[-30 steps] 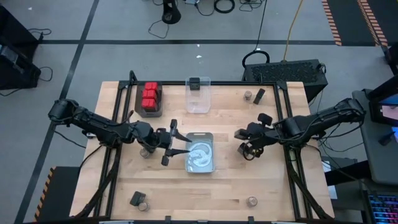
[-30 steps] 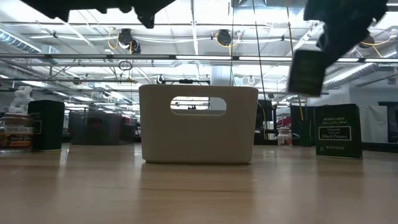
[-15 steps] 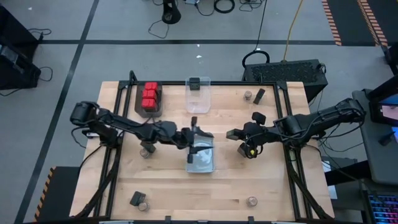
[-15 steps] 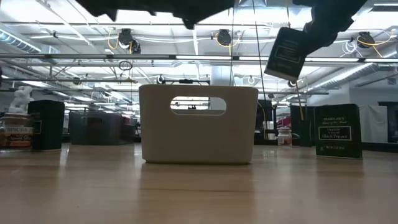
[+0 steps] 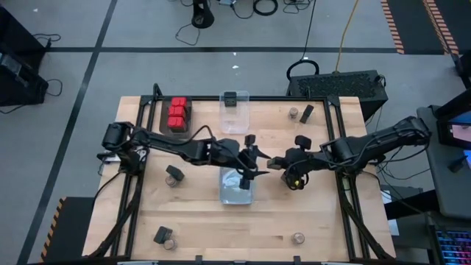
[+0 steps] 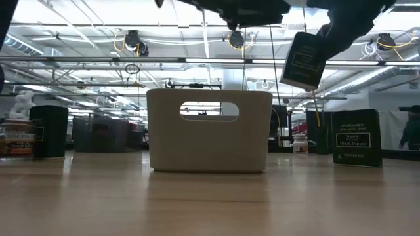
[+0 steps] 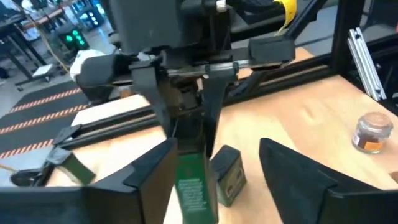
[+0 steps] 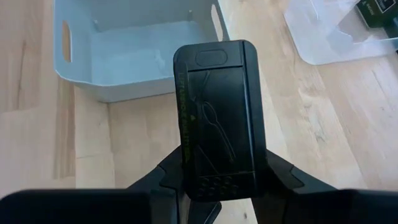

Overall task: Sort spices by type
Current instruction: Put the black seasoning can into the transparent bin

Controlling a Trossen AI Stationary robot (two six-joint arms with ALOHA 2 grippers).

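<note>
Right gripper (image 8: 214,186) is clamped on a black spice box (image 8: 219,118), lifted clear of the table just right of the grey bin (image 5: 237,185) at table centre; jaws pinch the upper, lid end of the box, lower end hangs free; in the low view it hangs tilted.

Left gripper (image 5: 250,156) reaches in over the bin's far end, facing the right one, fingers (image 7: 155,186) spread and nothing between them; its wrist camera looks straight at the held box, so this reads as a handover setup, my guess.

Handling: small rigid tin, probably light; smooth painted sides, so likely slippery and prone to pivot in a narrow pinch; best taken across the two broad flat faces near the middle, square to them; the free end is the only spot open for a second grip.

Around: clear tub (image 5: 235,114) at the far edge with one black box (image 5: 235,96) inside; dark tray of red boxes (image 5: 176,112) far left; loose jars (image 5: 298,238) and black boxes scattered at near left, near right and far right; another black box (image 7: 227,174) on the table beyond the held one.

In the way: mainly the two arms crowding each other over the bin; bin wall sits close under the box.
</note>
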